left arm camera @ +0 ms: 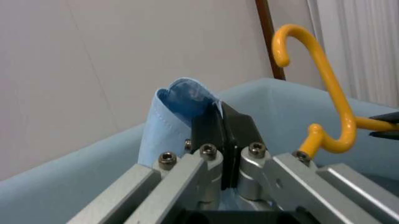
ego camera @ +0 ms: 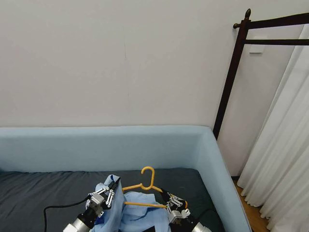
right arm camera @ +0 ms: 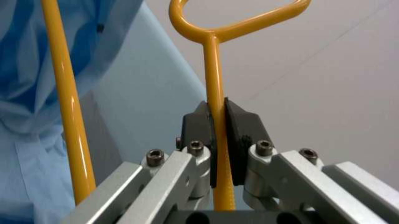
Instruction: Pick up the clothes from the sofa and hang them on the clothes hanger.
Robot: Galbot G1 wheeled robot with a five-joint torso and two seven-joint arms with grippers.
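Since the clothes rack (ego camera: pixel 231 72) stands up and to the robot's right, past the sofa's (ego camera: pixel 120 147) right arm, the right end effector (ego camera: pixel 171 201) is the nearer of the 2 to it. Its jaws are clamped tight on a wire of the yellow hanger (ego camera: pixel 151 180), seen close in the right wrist view (right arm camera: pixel 218 122). The left end effector (ego camera: pixel 109 192) is pinched closed on a fold of the blue shirt (ego camera: pixel 140 215), probably the collar. The shirt is only on the hanger's left end, low above the dark seat. The hanger's long axis runs across between the 2 end effectors, hook upward. The rack's top rail sits well above and well apart from the hook, so I judge a long rise rightward is needed. Open room lies above the sofa. The curtain (ego camera: pixel 285 145) hangs just beside the rack, and the wall (ego camera: pixel 120 58) is close behind.
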